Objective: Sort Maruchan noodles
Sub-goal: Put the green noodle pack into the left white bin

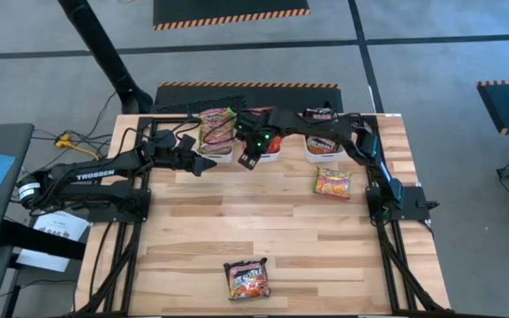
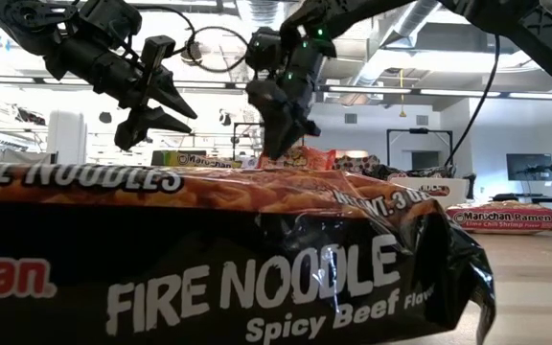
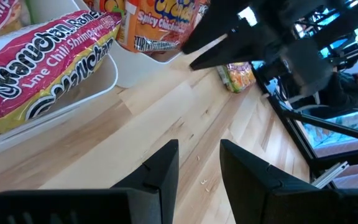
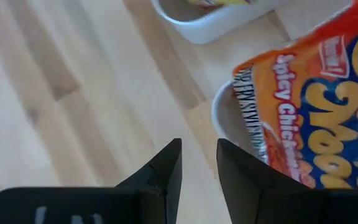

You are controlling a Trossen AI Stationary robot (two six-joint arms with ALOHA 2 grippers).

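Three white bins stand along the far edge. The left bin point(image 1: 216, 156) holds pink-and-yellow packets point(image 3: 42, 56). The middle bin point(image 1: 273, 155) holds an orange Spicy Chicken packet point(image 4: 316, 106). The right bin point(image 1: 322, 157) holds dark packets. A green-orange packet point(image 1: 332, 183) lies flat right of centre. A black Fire Noodle packet point(image 1: 247, 278) lies at the near edge and fills the low view point(image 2: 257, 268). My left gripper point(image 1: 207, 165) hangs open in front of the left bin. My right gripper point(image 1: 248, 162) is open and empty, raised above the table at the middle bin's near rim point(image 4: 222, 115).
Bare wood lies between the bins and the near edge. Dark frame rails run along the table's left and right sides. The two grippers are close together, about a hand's width apart, in front of the bins.
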